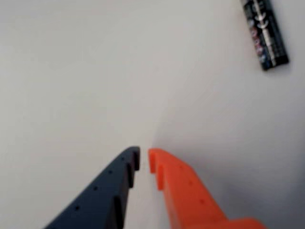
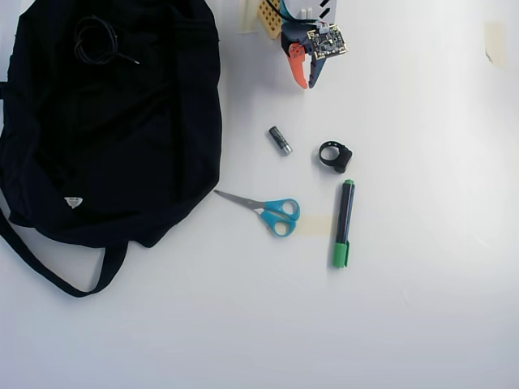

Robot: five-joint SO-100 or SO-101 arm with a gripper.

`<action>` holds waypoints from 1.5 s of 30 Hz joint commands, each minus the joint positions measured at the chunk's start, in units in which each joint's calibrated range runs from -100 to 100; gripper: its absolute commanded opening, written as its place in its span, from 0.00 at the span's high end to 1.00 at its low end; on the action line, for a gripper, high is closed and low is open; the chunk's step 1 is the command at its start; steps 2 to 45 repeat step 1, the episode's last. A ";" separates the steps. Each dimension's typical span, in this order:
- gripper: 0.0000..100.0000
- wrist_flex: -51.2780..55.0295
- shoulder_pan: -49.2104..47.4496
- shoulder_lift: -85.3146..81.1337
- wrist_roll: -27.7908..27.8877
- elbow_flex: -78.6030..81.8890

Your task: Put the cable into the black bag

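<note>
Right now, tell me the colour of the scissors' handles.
Blue, best seen in the overhead view: scissors.

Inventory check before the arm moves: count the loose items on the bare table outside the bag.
4. The battery sits below the gripper, the black ring to its right, then the scissors and green marker.

end effector nearly closed, battery beyond
</note>
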 commanded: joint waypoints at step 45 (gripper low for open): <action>0.98 0.18 -0.17 -0.58 0.32 2.90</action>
